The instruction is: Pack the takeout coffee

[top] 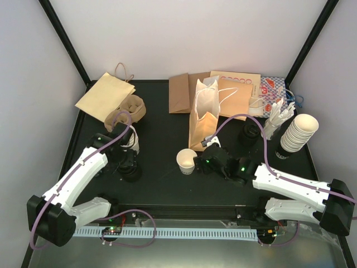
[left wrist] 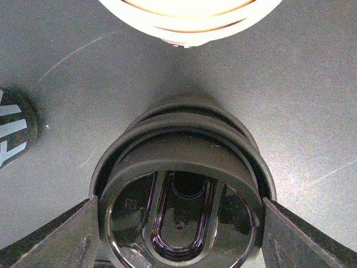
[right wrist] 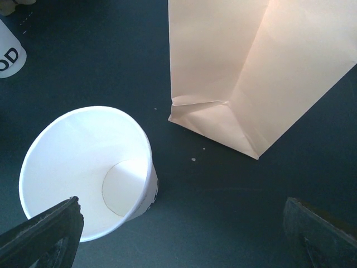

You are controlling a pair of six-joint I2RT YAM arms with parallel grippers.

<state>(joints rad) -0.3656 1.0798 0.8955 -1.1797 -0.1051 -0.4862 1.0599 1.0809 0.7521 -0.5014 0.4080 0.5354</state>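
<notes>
White cup [right wrist: 6, 56] reads "OD" (rest cropped).

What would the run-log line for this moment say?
left gripper: clamping top black lid | right gripper: open beside lidless white cup | paper bag: standing near cup

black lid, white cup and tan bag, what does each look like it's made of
The black lid is likely moulded plastic, glossy: light reflects off its recessed top. The white cup looks like paper, matte, with a rolled rim and an inset round base. The tan bag looks like kraft-type paper, matte, with sharp folded creases at its bottom.
</notes>
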